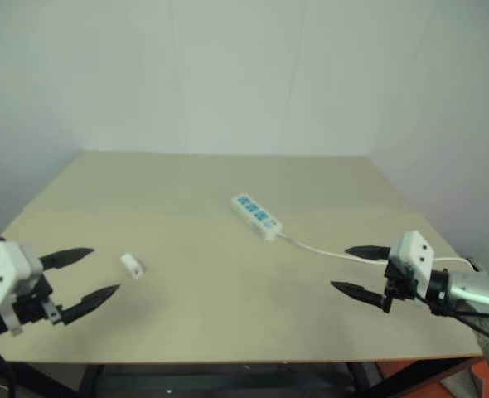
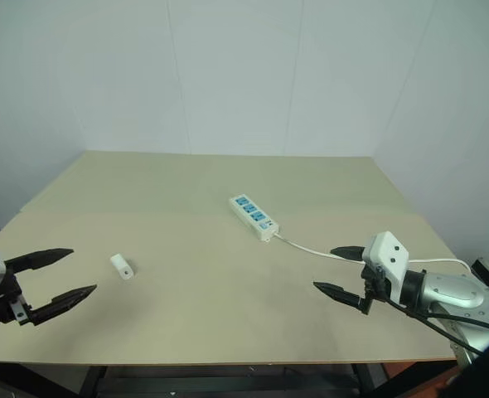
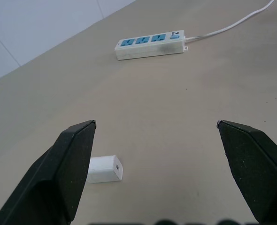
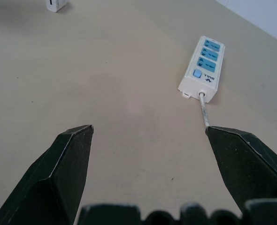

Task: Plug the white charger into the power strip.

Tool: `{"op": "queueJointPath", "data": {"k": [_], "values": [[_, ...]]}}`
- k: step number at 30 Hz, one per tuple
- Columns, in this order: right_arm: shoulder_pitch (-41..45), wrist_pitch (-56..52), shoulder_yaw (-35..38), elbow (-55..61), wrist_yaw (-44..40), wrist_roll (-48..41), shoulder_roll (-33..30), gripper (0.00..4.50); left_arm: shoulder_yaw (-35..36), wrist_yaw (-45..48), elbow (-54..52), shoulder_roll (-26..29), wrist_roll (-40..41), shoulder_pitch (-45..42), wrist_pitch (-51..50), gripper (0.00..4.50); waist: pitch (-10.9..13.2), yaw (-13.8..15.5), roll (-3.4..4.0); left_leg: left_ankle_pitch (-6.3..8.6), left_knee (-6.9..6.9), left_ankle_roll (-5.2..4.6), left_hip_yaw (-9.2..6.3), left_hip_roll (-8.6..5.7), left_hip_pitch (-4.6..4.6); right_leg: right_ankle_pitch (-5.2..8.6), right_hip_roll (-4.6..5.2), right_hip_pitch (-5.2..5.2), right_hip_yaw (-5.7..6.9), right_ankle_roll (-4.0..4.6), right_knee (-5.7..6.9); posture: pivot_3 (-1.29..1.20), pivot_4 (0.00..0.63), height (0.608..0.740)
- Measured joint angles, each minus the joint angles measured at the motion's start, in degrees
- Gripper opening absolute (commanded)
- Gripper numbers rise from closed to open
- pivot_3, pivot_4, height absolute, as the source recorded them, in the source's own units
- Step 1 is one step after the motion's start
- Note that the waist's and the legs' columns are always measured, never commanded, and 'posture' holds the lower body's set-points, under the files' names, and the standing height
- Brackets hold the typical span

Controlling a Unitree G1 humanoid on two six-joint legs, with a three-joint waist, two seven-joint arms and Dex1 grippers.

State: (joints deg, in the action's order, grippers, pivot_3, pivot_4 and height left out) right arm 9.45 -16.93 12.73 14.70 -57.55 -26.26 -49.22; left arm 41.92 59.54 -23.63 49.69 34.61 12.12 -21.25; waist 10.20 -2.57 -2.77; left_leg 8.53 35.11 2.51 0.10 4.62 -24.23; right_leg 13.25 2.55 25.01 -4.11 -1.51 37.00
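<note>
Both grippers hang over the near edge of the beige table (image 1: 228, 182), fingers spread wide and holding nothing: the left gripper (image 1: 85, 275) at the near left corner, the right gripper (image 1: 362, 270) at the near right. Just beyond the left gripper, the white charger (image 1: 132, 264) lies on its side, apart from the fingers. Well away from it, past the table's middle, the power strip (image 1: 257, 215) lies diagonally, its sockets unoccupied; its cord (image 1: 327, 249) trails toward the right gripper. Bare tabletop separates charger and strip, and more stretches to the far edge by the wall.
</note>
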Motion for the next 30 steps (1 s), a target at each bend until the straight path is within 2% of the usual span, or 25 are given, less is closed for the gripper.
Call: {"op": "queueJointPath", "data": {"k": [8,13,20,23,27,30], "values": [[-0.2,0.0,0.8,-0.1,-0.4,0.3,-0.8,4.49,-1.2,0.0,0.7,-0.4,-0.1,-0.4,1.4,4.5,0.0,0.0,0.0,-0.01,0.0,-0.02,0.0,0.0,0.0,-0.01,0.0,-0.01,0.0,-0.01,0.0,0.0,0.15,0.74],[4.6,0.0,-1.9,-4.0,6.3,5.7,2.3,4.49,-2.7,0.0,1.7,-0.5,0.2,-2.5,1.7,4.5,0.0,-0.2,-0.03,0.0,0.07,-0.01,0.0,0.01,0.04,-0.04,-0.03,-0.02,-0.01,0.0,0.02,0.0,0.15,0.74],[24.1,-2.2,-16.0,-20.7,14.3,16.2,14.5,4.49,-5.6,0.2,3.0,-0.4,0.2,-5.3,2.1,4.5,0.0,-1.3,0.01,-0.13,0.01,-0.21,-0.01,0.02,-0.02,-0.09,-0.09,0.05,-0.02,-0.01,0.1,0.0,0.15,0.74],[33.2,-2.6,-19.5,-33.1,18.5,21.2,19.5,4.49,-6.8,0.1,3.8,-0.4,-0.1,-6.3,2.3,4.5,0.0,-1.4,0.01,-0.14,0.01,-0.22,-0.01,0.01,-0.1,-0.11,-0.09,0.09,-0.02,-0.03,0.09,0.0,0.15,0.74],[40.9,-2.9,-22.4,-48.3,22.5,25.7,25.2,4.49,-7.0,0.1,4.2,-0.4,-0.6,-6.4,2.6,4.5,0.0,-1.4,0.02,-0.14,-0.01,-0.22,-0.01,0.01,-0.17,-0.2,-0.09,0.13,-0.02,-0.17,0.11,0.0,0.15,0.74],[45.0,-2.4,-23.1,-57.1,24.7,27.8,27.2,4.49,-6.9,0.0,3.9,-0.5,-0.6,-5.1,2.6,4.5,0.0,-1.3,0.02,-0.14,0.0,-0.22,-0.01,0.01,-0.18,-0.19,-0.08,0.11,-0.02,-0.14,0.09,0.0,0.15,0.74]]}}
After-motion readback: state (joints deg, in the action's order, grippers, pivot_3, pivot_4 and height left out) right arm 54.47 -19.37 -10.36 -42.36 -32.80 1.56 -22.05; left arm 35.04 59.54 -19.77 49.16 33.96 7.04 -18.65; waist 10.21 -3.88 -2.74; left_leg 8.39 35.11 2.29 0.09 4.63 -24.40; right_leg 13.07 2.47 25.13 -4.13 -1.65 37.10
